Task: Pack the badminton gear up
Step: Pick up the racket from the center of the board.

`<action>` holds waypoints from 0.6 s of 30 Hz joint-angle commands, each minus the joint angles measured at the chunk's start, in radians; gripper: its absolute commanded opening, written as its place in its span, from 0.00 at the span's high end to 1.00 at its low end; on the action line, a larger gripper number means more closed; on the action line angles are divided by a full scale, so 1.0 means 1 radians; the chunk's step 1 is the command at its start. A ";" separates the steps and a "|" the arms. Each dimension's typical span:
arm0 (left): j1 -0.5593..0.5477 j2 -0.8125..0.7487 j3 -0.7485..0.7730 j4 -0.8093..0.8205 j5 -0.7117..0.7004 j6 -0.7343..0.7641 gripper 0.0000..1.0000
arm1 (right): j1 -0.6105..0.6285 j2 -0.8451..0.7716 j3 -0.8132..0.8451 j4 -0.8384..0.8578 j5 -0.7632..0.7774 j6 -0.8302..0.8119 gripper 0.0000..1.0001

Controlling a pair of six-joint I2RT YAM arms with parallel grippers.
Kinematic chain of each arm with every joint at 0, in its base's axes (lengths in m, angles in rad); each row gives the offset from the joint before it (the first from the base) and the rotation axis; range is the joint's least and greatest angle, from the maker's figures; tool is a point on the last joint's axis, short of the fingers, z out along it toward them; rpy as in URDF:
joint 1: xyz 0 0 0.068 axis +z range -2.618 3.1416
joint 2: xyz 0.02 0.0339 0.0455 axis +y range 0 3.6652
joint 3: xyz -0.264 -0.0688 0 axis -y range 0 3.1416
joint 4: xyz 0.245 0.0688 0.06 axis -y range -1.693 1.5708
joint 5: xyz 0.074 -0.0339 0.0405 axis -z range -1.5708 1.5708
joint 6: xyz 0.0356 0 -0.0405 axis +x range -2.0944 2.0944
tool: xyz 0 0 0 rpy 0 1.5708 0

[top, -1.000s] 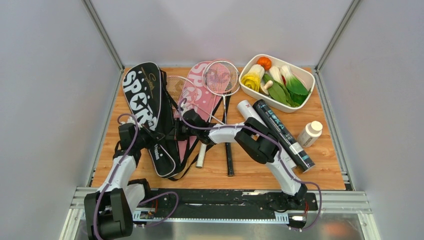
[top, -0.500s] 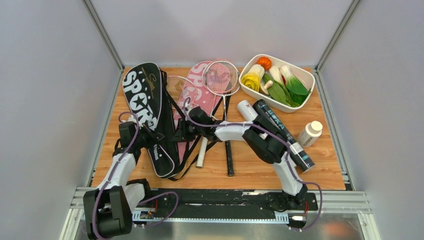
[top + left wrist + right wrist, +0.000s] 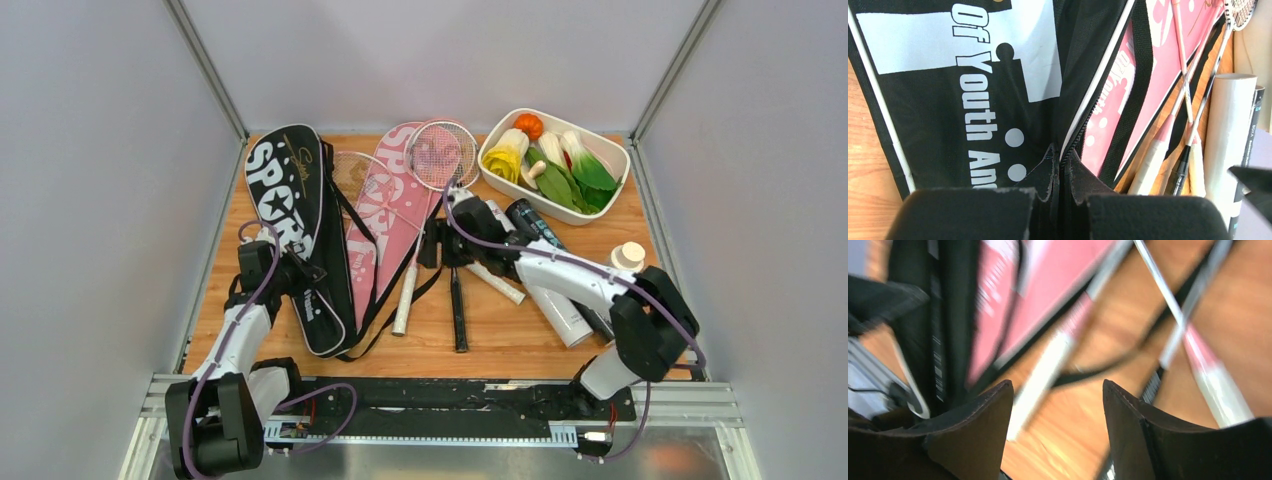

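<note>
Black racket cover (image 3: 296,225) edge pinched in left gripper (image 3: 1060,172); right gripper (image 3: 1058,410) released above racket handles (image 3: 404,300).

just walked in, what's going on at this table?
Badminton pack-up, in progress. The left gripper is shut on the zipper edge of the black SPORT cover, near its lower end. The right gripper is open and empty above the racket handles beside the pink SPORT cover. All three rackets and the tubes lie unpacked on the table.
</note>
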 commanded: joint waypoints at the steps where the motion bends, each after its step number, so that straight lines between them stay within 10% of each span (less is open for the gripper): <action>1: -0.001 -0.013 0.035 -0.021 -0.026 0.029 1.00 | 0.008 -0.157 -0.176 -0.159 0.097 -0.030 0.30; 9: -0.001 -0.027 0.038 -0.029 -0.028 0.040 1.00 | -0.008 -0.443 -0.415 -0.065 0.008 -0.041 0.17; 18: -0.001 -0.039 0.030 -0.029 -0.018 0.034 1.00 | -0.159 -0.359 -0.574 0.290 -0.304 -0.017 0.16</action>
